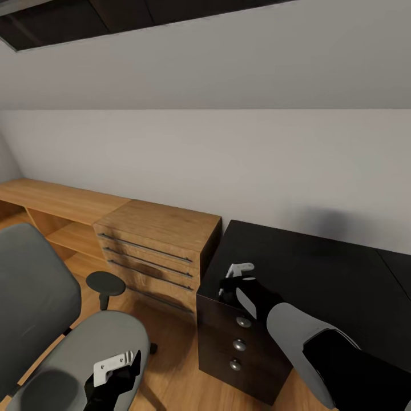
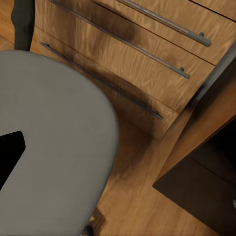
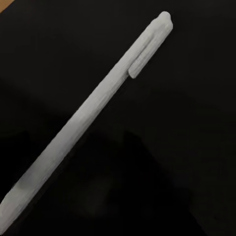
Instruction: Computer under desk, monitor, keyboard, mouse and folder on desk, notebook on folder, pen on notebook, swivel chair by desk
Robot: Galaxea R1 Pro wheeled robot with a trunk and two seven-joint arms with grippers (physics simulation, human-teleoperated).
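The grey swivel chair (image 1: pixel 74 348) stands at the lower left, and its seat (image 2: pixel 54 142) has nothing on it. My left gripper (image 1: pixel 121 372) hovers over the seat's front, open; one dark fingertip (image 2: pixel 10 157) shows at the edge of the left wrist view. The black desk (image 1: pixel 319 268) fills the right side. My right gripper (image 1: pixel 228 286) is above the desk's near left corner. The whitish pen (image 3: pixel 93 113) runs slantwise very close in the right wrist view against the black top, and the gripper seems shut on it. Its fingers blend into the dark.
A light wooden drawer unit (image 1: pixel 160 240) with long bar handles (image 2: pixel 147 54) stands between chair and desk, joined to a low wooden shelf (image 1: pixel 51 200) along the wall. The desk's dark drawer pedestal (image 1: pixel 240 342) has three round knobs. Wooden floor (image 2: pixel 137 196) lies between chair and pedestal.
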